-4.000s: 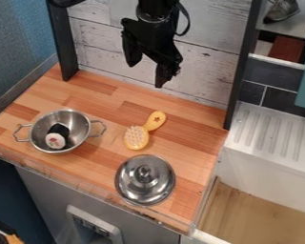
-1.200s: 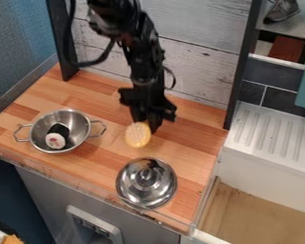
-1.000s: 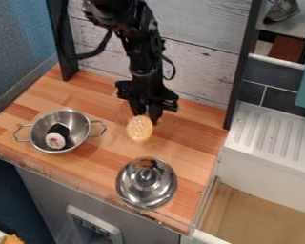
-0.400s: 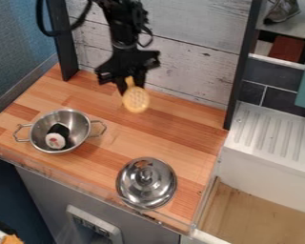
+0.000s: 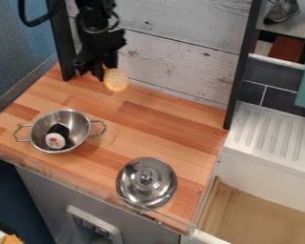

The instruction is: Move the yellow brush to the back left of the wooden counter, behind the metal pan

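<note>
Hanging from the black gripper [image 5: 104, 75], a yellow brush [image 5: 116, 80]: its handle is pinched between the closed fingers, its round bristled head turned to the camera. Position: above the far left part of the wooden counter [image 5: 145, 126], before the whitewashed plank wall [image 5: 180, 57]. Nearer the camera, at left, a two-handled metal pot [image 5: 80, 126]; inside it, a black-and-white roll-shaped piece [image 5: 57, 136]. Right of the pot, closer to the front edge, a round metal lid [image 5: 146, 183], knob up. Farther right, a ridged white drainboard [image 5: 263, 136].

Jaws [image 5: 99, 75] grip 1 yellow brush [image 5: 116, 80]; steel pot [image 5: 80, 125] sits nearer the camera.
</note>
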You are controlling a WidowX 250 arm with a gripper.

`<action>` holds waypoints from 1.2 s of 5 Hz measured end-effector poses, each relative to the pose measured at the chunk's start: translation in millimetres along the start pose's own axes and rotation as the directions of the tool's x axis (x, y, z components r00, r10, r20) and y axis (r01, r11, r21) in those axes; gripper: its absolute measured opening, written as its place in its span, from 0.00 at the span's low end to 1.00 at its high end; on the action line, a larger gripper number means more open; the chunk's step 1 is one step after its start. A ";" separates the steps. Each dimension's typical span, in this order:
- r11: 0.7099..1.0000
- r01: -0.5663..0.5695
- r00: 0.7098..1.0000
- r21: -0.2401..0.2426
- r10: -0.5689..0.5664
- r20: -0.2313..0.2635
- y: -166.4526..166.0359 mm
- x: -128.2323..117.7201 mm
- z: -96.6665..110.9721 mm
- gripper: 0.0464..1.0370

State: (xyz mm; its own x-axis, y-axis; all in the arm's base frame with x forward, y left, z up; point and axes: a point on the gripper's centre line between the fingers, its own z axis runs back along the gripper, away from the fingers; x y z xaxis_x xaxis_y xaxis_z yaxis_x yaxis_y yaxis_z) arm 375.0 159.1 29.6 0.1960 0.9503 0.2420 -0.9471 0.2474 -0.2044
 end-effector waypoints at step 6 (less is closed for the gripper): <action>0.960 -0.256 0.967 0.111 0.255 0.021 24.1 30.8 -66.5 0.66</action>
State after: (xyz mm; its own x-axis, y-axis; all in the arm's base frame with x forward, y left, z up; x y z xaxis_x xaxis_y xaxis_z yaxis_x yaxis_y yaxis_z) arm 375.2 206.9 -30.9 -0.0575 0.9778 0.2017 -0.9878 -0.0264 -0.1534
